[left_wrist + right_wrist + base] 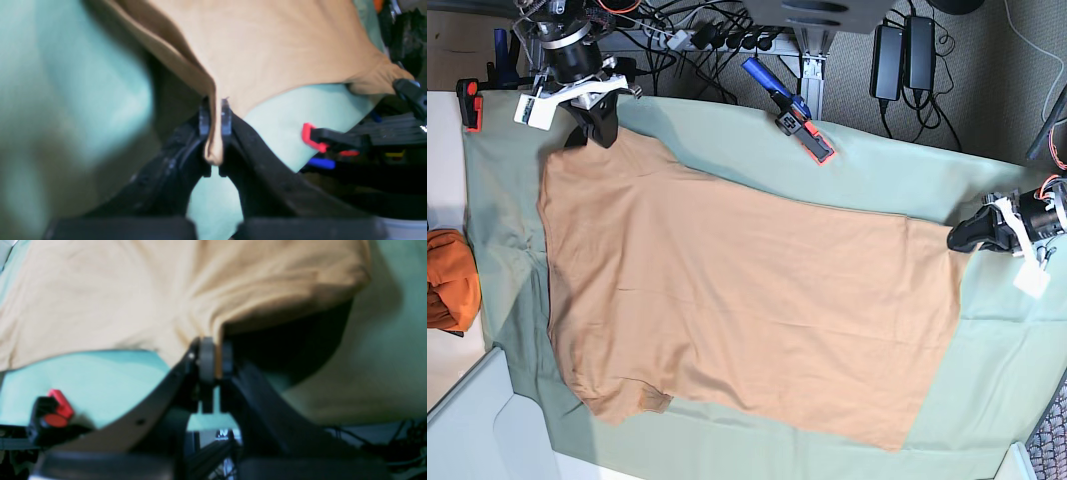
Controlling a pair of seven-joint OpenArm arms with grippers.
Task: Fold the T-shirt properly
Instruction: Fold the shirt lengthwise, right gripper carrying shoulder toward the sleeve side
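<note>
My base view is bright, evenly lit and sharp. Both wrist views are soft and smeared, worst toward the frame edges. In the left wrist view the T-shirt (267, 43) throws a dark shadow on the green table cloth (66, 100); the right wrist view shows a blacker one under its lifted fold.

Peach on pale green

The plain peach short-sleeved cloth T-shirt (747, 300) lies on a pale green table cloth (1007, 350); left of it, a darker orange cloth bundle (449, 280).
</note>
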